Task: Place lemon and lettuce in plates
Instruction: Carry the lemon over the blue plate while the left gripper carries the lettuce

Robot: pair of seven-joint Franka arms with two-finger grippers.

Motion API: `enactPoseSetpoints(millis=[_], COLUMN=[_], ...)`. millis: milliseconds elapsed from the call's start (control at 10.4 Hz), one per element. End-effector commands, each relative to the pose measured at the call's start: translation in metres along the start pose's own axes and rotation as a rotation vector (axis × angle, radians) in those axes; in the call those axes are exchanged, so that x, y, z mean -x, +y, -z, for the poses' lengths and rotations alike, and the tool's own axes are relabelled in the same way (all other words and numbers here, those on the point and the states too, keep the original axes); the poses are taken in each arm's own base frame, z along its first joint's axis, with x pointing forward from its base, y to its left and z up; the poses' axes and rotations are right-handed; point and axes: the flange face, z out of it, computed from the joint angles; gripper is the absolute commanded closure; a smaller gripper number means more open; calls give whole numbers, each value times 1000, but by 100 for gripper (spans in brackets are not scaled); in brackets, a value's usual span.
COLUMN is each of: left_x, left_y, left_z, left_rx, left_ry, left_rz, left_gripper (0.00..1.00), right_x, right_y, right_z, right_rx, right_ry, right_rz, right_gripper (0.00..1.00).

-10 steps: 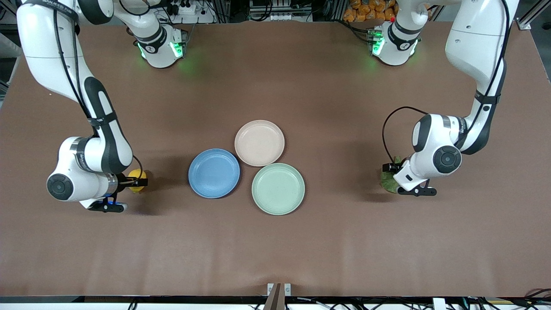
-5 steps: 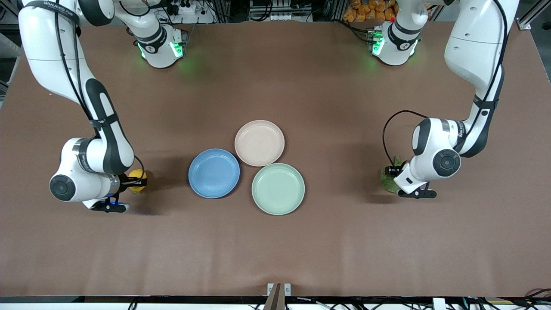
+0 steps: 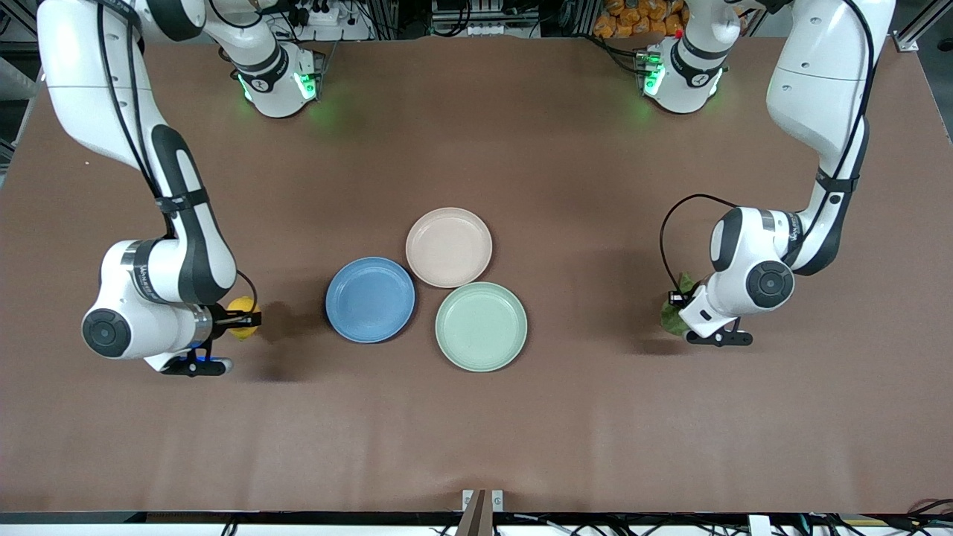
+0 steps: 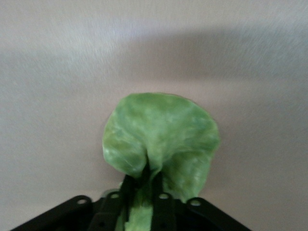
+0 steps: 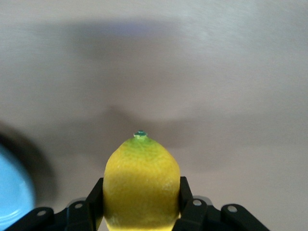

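Note:
My right gripper point(image 3: 240, 320) is shut on the yellow lemon point(image 3: 241, 307) and holds it above the bare table, beside the blue plate point(image 3: 370, 299) toward the right arm's end. The lemon point(image 5: 141, 185) fills the jaws in the right wrist view. My left gripper point(image 3: 676, 304) is shut on the green lettuce point(image 3: 672, 316), held just over the table toward the left arm's end. In the left wrist view the lettuce point(image 4: 161, 139) is pinched between the fingers. The beige-pink plate point(image 3: 449, 246) sits farther from the front camera than the blue one. Both plates are empty.
A pale mint-green plate point(image 3: 481, 326) touches the beige-pink plate, nearest the front camera. The edge of the blue plate point(image 5: 12, 190) shows in the right wrist view. Brown table all round.
My right gripper has lifted the lemon slightly and shifted it a little toward the blue plate. My left gripper with the lettuce has moved slightly down.

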Motion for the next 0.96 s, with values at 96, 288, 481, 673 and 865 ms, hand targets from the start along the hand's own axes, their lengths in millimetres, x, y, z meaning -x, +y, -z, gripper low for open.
enactPoseSetpoints(millis=[96,288,481,673,865], left_x=[-4,0,12,30,50], left_y=[12,40,94,153,215], left_z=[41,71,81,92,106], left_rx=[-1,33,63,79,87], left_ry=[37,5,-8,-11,-1], left_rz=[-6,-21,69,147,219], left_gripper=[100,100,100,100,100], right_x=[14,24,32,36,38], right_y=[-79,-125,-170,-197,-218], right_z=[12,9,-2,-9,-26], right_rx=[-37,-80,-87,-91,-92], right_ry=[-16,-32,-25,-2,12], right_rz=[-58,-81,-31,-66,-77], right_gripper=[100,100,100,100,98])
